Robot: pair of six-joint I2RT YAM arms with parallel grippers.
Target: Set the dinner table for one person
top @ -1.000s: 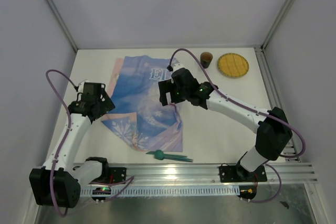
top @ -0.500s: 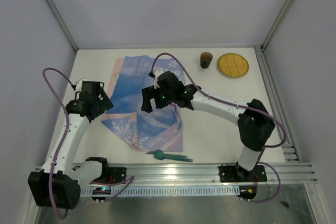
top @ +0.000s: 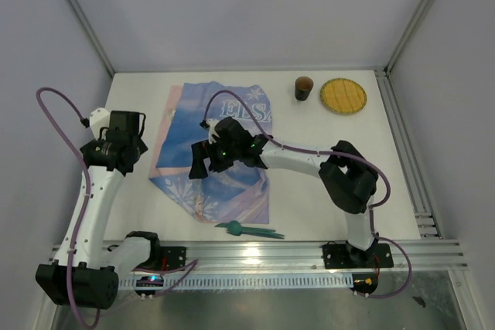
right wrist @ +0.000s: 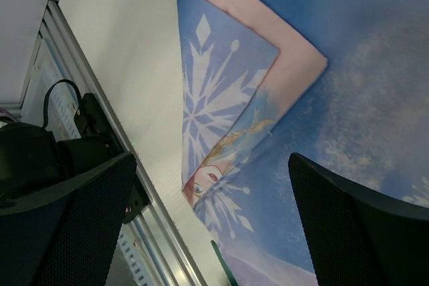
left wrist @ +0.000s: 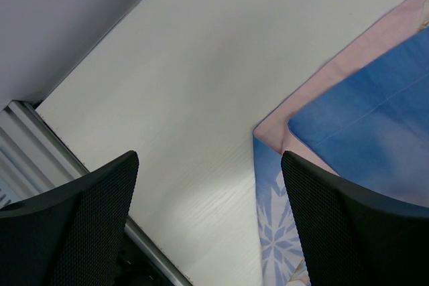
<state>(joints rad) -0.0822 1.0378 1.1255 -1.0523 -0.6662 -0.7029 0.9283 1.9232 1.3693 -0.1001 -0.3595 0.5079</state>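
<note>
One cloth [top: 220, 156], cup [top: 303, 87], plate [top: 343, 96], green utensil [top: 249, 229] on the dinner table [top: 309, 199]. Left gripper [left wrist: 208, 159] and right gripper [right wrist: 211, 159] are spread (empty); the right has swung leftward.

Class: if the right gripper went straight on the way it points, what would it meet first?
The right gripper, jaws open, points down at the blue snowflake-printed cloth with a pink border; it would likely meet its folded-over corner first. Height above it is unclear.

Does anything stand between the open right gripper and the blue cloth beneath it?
Nothing visible does. The right gripper hangs open above the blue cloth, and its wrist view shows the cloth's folded-over corner between the fingers. The cup, yellow plate and green utensil lie well clear of it.
</note>
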